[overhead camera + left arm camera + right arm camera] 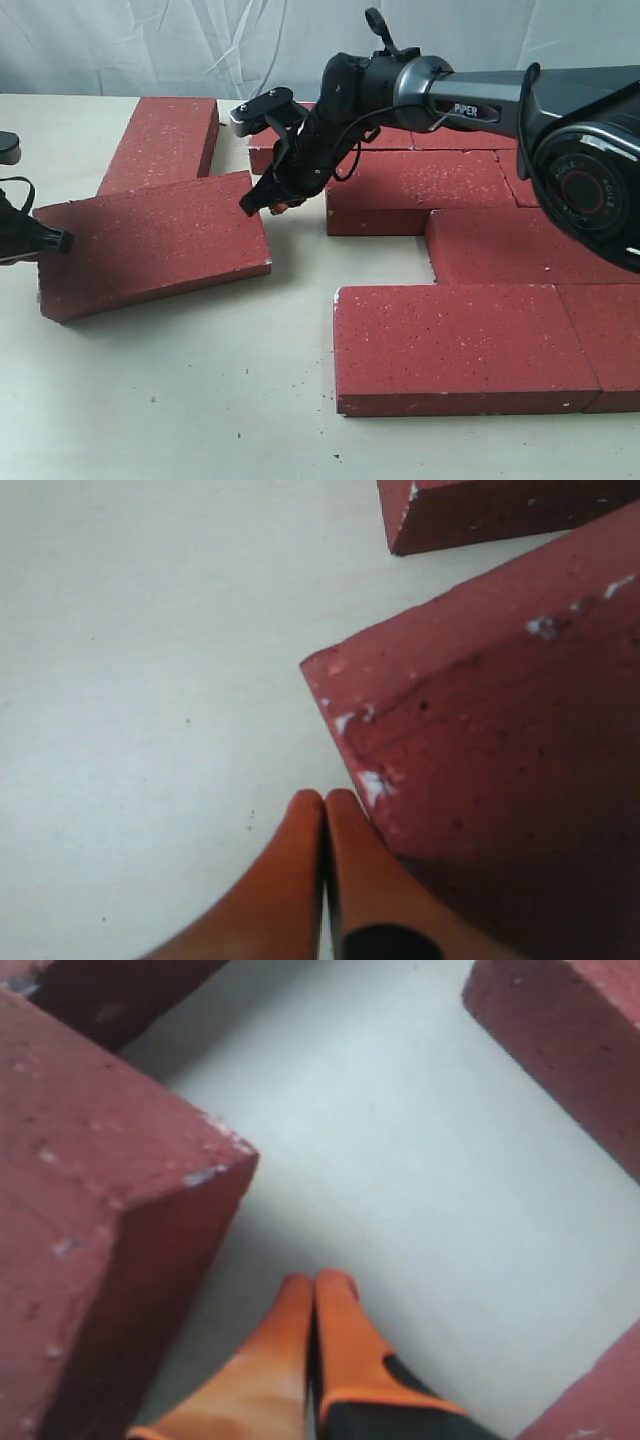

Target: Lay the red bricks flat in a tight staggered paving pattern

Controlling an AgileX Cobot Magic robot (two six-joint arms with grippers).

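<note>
Left gripper (pixel 323 800) is pinched fully closed with nothing in it, orange tips right against the 9 o'clock end of the loose brick (pixel 150 245), near a corner. Right gripper (pixel 315 1280) is closed and empty too, hanging over bare table just off that brick's 1 o'clock corner.

That brick lies flat at the exterior view's 9 o'clock, long axis nearly 9-to-3 with the right end kicked up toward 2. A second brick (pixel 165 140) behind it runs 7-to-1. From 1 to 4 o'clock sits the paved group (pixel 460 345), all flat, long axes 9-to-3, rows offset from each other.

Surface is a pale beige table (pixel 180 400) with a few dark specks, and a wrinkly white cloth (pixel 150 45) hangs behind.
</note>
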